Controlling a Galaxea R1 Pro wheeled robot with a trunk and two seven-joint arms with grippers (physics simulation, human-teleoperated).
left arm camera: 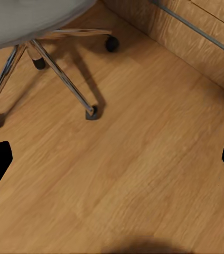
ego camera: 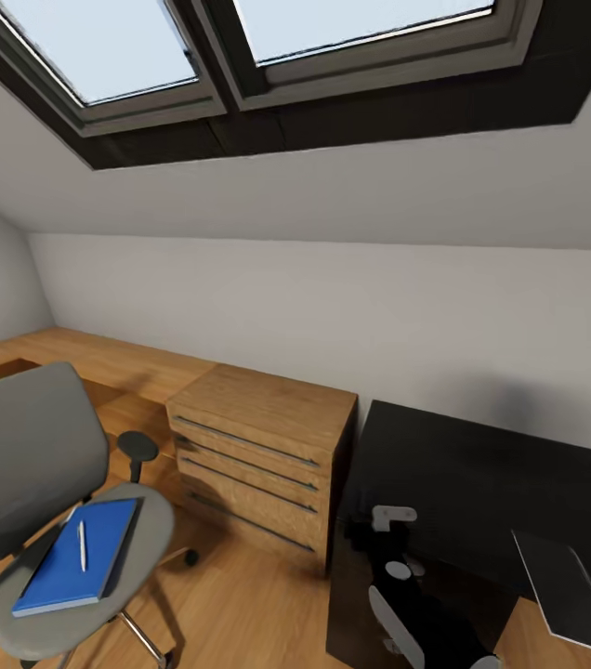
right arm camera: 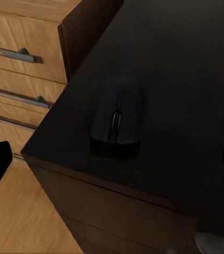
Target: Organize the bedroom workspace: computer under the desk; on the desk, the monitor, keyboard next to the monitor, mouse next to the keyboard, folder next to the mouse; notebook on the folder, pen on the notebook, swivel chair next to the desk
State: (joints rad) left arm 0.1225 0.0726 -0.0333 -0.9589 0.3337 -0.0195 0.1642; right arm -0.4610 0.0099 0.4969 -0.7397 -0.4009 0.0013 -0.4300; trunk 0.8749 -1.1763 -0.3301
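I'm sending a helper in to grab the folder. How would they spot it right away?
Find the grey swivel chair on the wood floor, left of the wooden drawer chest. Flat on its seat lies the folder, a bright blue rectangle with a thin pale pen resting on it. Nothing else nearby is blue.

The blue folder [ego camera: 77,557] lay flat on the grey seat of the swivel chair [ego camera: 26,455], a pale pen [ego camera: 82,545] resting on it. The black mouse [right arm camera: 118,115] sat near a dark top's corner
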